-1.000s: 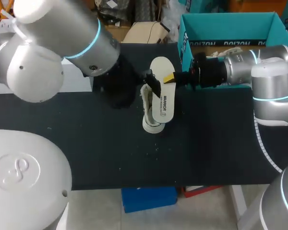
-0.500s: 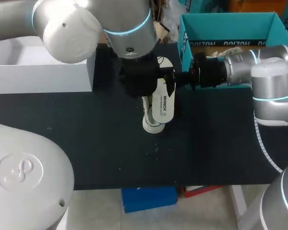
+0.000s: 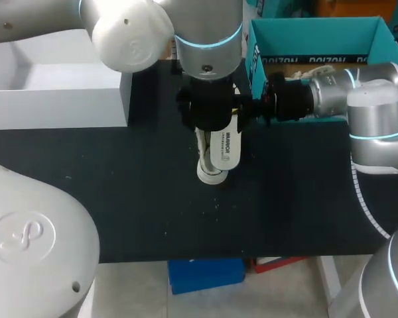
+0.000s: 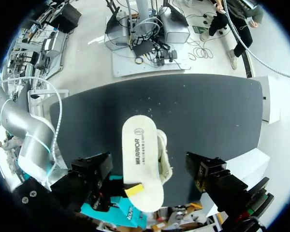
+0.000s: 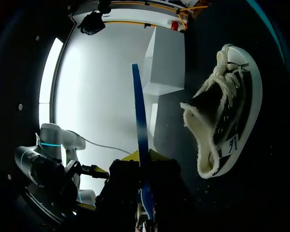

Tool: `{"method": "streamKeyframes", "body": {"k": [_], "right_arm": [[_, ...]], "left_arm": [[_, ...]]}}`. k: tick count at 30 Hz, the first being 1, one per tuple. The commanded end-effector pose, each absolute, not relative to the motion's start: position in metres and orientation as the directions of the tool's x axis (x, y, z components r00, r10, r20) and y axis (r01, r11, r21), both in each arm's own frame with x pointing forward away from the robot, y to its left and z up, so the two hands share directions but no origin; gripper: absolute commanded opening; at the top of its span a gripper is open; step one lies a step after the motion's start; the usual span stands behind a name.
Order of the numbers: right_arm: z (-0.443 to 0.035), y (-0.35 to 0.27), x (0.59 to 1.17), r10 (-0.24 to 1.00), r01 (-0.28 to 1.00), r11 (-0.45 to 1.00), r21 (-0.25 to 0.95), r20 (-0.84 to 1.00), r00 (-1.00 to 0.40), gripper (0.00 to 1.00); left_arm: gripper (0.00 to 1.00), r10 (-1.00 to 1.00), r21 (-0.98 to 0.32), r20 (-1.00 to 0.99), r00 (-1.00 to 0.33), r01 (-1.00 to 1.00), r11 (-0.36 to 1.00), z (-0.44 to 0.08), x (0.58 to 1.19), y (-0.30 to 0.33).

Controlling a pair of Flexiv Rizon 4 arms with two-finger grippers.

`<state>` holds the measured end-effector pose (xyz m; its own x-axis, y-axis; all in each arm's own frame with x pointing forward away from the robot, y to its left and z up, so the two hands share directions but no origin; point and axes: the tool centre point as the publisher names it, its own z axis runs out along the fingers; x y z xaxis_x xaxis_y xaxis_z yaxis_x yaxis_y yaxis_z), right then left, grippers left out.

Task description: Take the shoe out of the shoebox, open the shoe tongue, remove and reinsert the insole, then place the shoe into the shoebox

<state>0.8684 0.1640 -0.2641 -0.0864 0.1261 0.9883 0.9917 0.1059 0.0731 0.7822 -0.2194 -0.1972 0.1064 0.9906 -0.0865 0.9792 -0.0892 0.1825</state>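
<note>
Head view has the shoe [image 3: 209,175] out of the teal shoebox [image 3: 315,36], upright on the surface [image 3: 119,185], its insole [image 3: 224,147] already out and pinched in the right gripper [image 5: 144,193] just above it, with the left gripper [image 4: 149,169] spread apart overhead, so reinserting and boxing remain, I judge.

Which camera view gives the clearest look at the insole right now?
The left wrist view: the insole faces it flat, nearly its whole outline visible. The head view has its far end hidden under the left arm. The right wrist view sees only its thin edge.
</note>
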Motion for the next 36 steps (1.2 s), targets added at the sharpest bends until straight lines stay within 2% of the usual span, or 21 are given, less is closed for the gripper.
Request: {"method": "streamKeyframes", "body": {"k": [1, 36], "right_arm": [[-0.265, 0.165, 0.869, 0.126, 0.992, 0.107, 0.073, 0.988, -0.086, 0.00], [-0.265, 0.165, 0.869, 0.126, 0.992, 0.107, 0.073, 0.988, -0.086, 0.00]], "left_arm": [[1.00, 0.988, 0.165, -0.111, 0.112, 0.982, -0.092, -0.202, 0.796, -0.221], [1.00, 0.980, 0.225, -0.134, 0.148, 0.968, -0.116, -0.182, 0.953, -0.218]]}}
